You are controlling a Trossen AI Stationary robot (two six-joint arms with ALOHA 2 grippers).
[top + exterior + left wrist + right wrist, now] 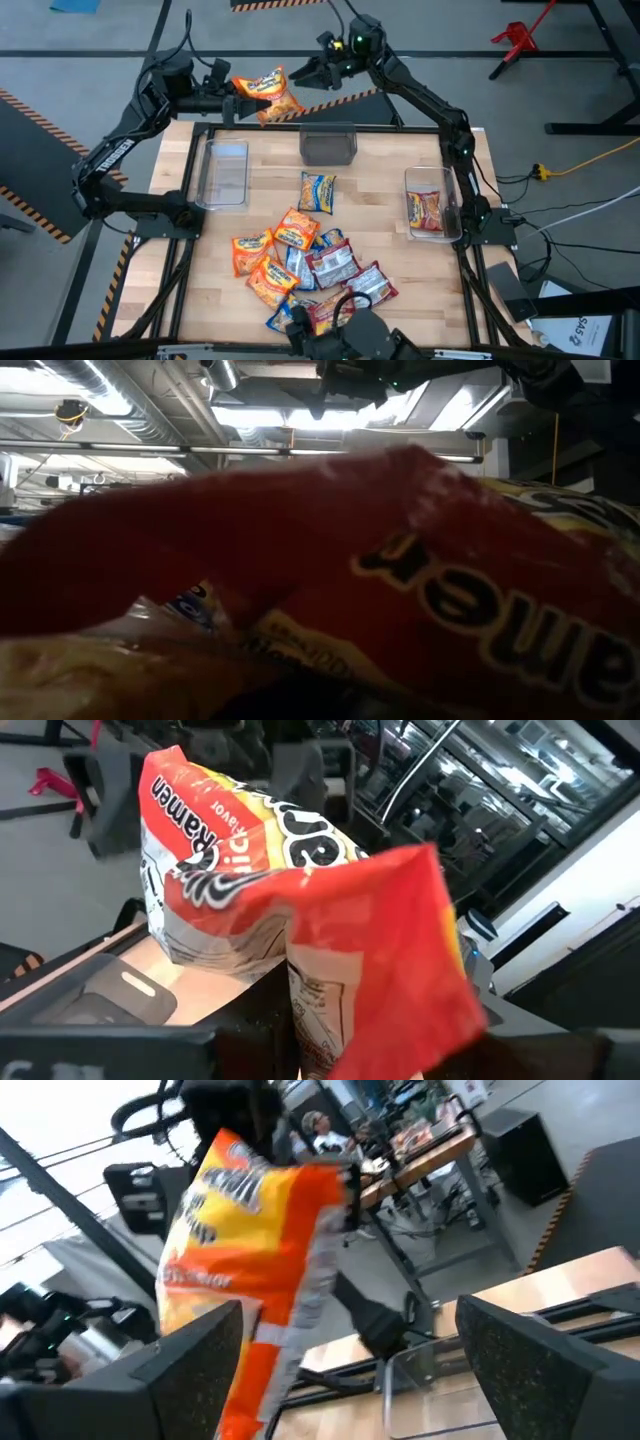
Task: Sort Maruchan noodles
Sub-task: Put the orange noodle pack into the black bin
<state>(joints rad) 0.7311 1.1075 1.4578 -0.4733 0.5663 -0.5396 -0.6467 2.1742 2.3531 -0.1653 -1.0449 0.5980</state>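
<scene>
The left end effector is up past the bench's far edge, around 11 o'clock from the bench centre in the high view, clamped on an orange noodle packet. The left wrist view shows that packet crumpled and hanging right off the fingers, print side up.

The right end effector sits just beside it at roughly 12 o'clock, fingers apart and holding nothing. In the right wrist view the packet hangs ahead and left of centre, partly behind the left finger, long axis more or less up-down, so it looks like a handover setup imo. The key relation: the packet lies at about 9 o'clock from the right end effector, near but not touching afaict. The left one already has it, so the right is the one that needs to close the gap.

On the bench are three clear bins: the left bin at 9 o'clock looks bare, the middle bin at 12 too, and the right bin at 3 o'clock has one red packet in it. A blue-and-yellow packet lies alone mid-bench. The rest of the pile sits at 6 o'clock, overlapping, mixed colours.

The low view is basically blocked by a red packet right at the lens. Sorting is barely started, most of the pile is untouched.
</scene>
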